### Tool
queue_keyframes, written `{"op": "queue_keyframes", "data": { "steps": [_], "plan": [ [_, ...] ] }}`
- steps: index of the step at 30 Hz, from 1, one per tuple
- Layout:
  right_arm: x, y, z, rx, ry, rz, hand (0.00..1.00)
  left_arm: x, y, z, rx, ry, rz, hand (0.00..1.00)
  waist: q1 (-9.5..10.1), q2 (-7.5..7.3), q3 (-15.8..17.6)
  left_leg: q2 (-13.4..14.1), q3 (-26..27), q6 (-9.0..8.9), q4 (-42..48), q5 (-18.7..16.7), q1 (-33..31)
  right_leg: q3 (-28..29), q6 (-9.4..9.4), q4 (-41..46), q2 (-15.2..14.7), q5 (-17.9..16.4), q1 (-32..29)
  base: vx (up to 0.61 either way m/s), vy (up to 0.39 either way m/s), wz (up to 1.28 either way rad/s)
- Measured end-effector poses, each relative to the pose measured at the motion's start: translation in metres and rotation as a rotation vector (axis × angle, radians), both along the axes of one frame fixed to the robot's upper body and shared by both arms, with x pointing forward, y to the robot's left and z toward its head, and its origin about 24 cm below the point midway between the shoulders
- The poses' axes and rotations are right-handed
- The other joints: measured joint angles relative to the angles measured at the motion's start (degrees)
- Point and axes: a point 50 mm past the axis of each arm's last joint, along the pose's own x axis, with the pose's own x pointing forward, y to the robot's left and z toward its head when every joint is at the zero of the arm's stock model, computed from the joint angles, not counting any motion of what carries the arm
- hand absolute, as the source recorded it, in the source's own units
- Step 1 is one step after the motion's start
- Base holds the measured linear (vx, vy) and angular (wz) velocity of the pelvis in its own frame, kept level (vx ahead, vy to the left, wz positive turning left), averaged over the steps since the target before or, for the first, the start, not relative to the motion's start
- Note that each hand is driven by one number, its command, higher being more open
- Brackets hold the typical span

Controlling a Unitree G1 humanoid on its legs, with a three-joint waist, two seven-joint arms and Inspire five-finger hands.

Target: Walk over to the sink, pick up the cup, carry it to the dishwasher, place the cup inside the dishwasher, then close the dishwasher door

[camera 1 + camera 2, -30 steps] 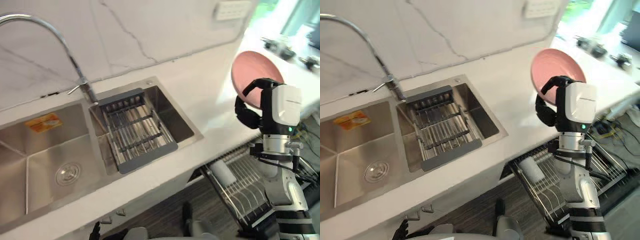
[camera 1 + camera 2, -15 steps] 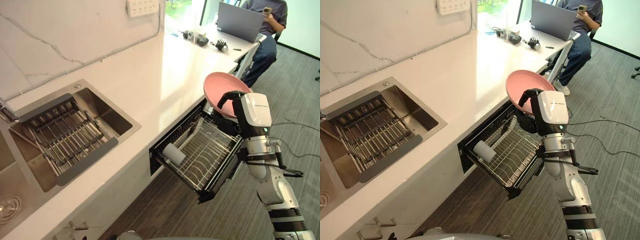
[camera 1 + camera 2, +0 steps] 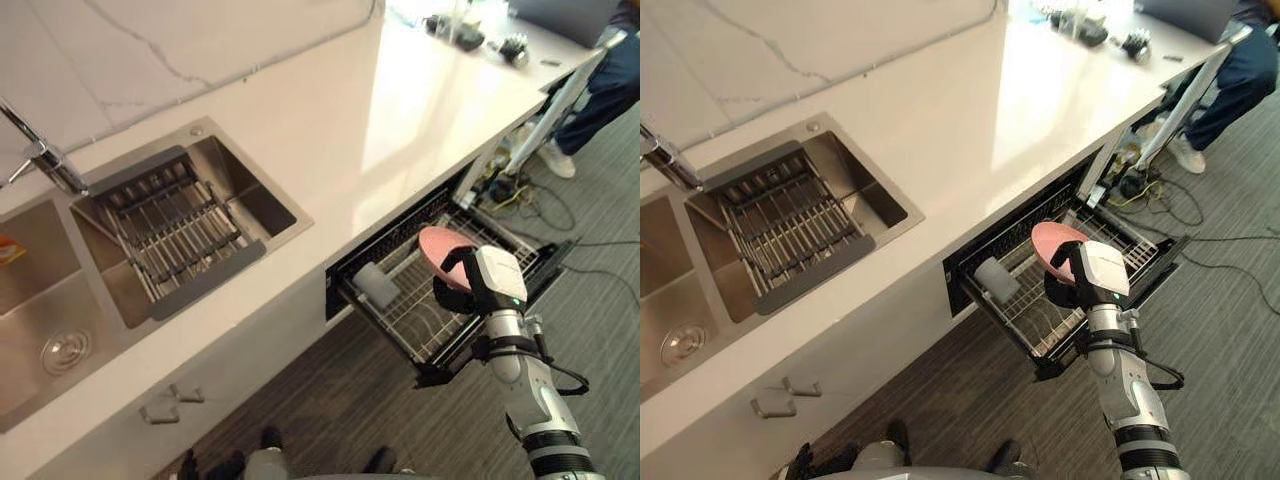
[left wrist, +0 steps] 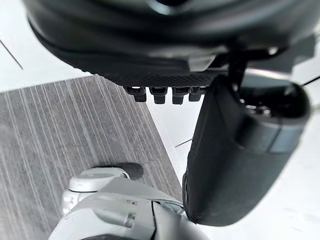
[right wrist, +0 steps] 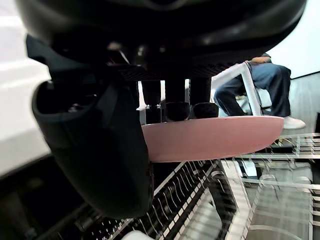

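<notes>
The left hand (image 4: pixel 235 150) hangs idle above the floor. The sink (image 3: pixel 250 195) lies well left of the right hand (image 3: pixel 450 297). Just left of that hand, a pale cup (image 3: pixel 376 284) lies on its side in the pulled-out dishwasher rack (image 3: pixel 440 335). The right hand's thumb and fingers pinch a pink plate (image 3: pixel 440 248), not a cup, over the rack. This looks like the placing step. The next move calls for lowering the plate between the wires, then letting go.

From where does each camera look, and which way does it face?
Left eye view: head, looking down at sink and dishwasher rack; right hand shows.
Right eye view: beside it, same scene.
Left wrist view: along left hand, floor beyond.
Right wrist view: along right hand gripping pink plate above rack; eye views share both.
</notes>
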Motion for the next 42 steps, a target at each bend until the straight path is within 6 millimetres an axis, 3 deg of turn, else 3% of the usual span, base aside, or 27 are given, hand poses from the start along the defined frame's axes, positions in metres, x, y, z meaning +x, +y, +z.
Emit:
{"op": "queue_keyframes", "data": {
  "steps": [4,7,13,14,19,28,31,34,37,39,42],
  "plan": [
    [0.027,-0.001,0.013,-0.003,-0.056,-0.059,0.00,0.030,0.003,0.009,0.027,-0.090,-0.058,1.00,0.18,0.79,5.2,-0.9,-1.7,1.05,1.3,0.7,-4.0,-0.2,-0.12,0.0,-0.8,1.3,-2.6,-0.08,0.105,0.22],
    [0.049,-0.005,0.034,-0.011,-0.128,-0.089,0.00,0.051,0.002,0.017,0.033,-0.162,-0.103,1.00,0.76,1.67,8.4,-1.6,-2.7,1.76,2.6,0.8,-7.1,-0.1,-0.06,0.0,-1.5,2.1,-4.5,-0.04,0.111,0.16],
    [0.084,-0.026,0.106,-0.047,-0.335,-0.152,0.00,0.078,-0.014,0.027,-0.023,-0.273,-0.129,1.00,1.63,4.91,13.2,-3.5,-4.4,3.34,2.9,1.6,-11.5,0.2,0.34,-0.3,-3.1,3.8,-8.2,-0.03,0.121,0.11],
    [0.088,-0.027,0.114,-0.033,-0.355,-0.166,1.00,0.078,-0.015,0.026,-0.034,-0.276,-0.121,1.00,1.70,5.00,13.2,-3.8,-4.6,3.45,2.9,1.7,-12.2,0.4,0.37,-0.5,-3.3,4.2,-8.8,0.00,0.092,0.03],
    [0.096,-0.037,0.132,0.020,-0.394,-0.235,1.00,0.085,-0.022,0.029,-0.050,-0.301,-0.141,1.00,1.69,6.23,14.1,-4.7,-5.3,3.77,2.9,1.8,-13.4,2.6,0.57,-0.9,-4.0,4.8,-10.0,0.02,0.090,0.03],
    [0.094,-0.041,0.126,0.065,-0.368,-0.248,1.00,0.095,-0.030,0.034,-0.056,-0.333,-0.192,1.00,0.69,6.52,14.3,-4.6,-5.5,3.78,2.8,1.8,-13.1,4.8,0.66,-0.8,-4.0,4.9,-10.8,0.01,0.041,-0.09],
    [0.086,-0.041,0.110,0.126,-0.353,-0.254,1.00,0.095,-0.030,0.034,-0.055,-0.331,-0.194,1.00,-0.08,6.48,14.3,-4.7,-5.8,3.76,2.7,1.8,-12.4,5.1,0.67,-0.7,-4.1,5.1,-10.1,0.01,0.049,-0.03],
    [0.073,-0.039,0.082,0.238,-0.330,-0.280,1.00,0.093,-0.029,0.032,-0.054,-0.316,-0.192,1.00,-1.06,6.25,14.1,-4.9,-5.8,3.74,2.2,1.7,-10.0,5.5,0.78,-0.7,-4.3,5.2,-8.0,0.01,0.063,0.01],
    [0.054,-0.032,0.065,0.319,-0.355,-0.293,1.00,0.087,-0.025,0.028,-0.043,-0.292,-0.181,1.00,-1.99,5.09,12.8,-5.0,-5.7,3.68,1.6,1.7,-8.0,6.6,0.88,-0.8,-4.4,5.2,-6.5,-0.01,0.067,-0.06],
    [0.041,-0.030,0.060,0.345,-0.380,-0.296,1.00,0.082,-0.019,0.026,-0.027,-0.273,-0.163,1.00,-2.81,3.49,11.1,-5.0,-5.4,3.66,1.5,1.7,-7.3,7.0,0.99,-0.9,-4.4,5.2,-5.9,-0.02,0.040,-0.09],
    [0.018,-0.043,0.052,0.460,-0.442,-0.400,1.00,0.070,-0.013,0.023,-0.003,-0.226,-0.152,1.00,-3.34,1.44,7.3,-4.9,-4.6,3.63,1.0,1.7,-4.8,8.1,1.13,-0.9,-4.4,5.2,-4.2,-0.02,0.036,-0.16]
  ]
}}
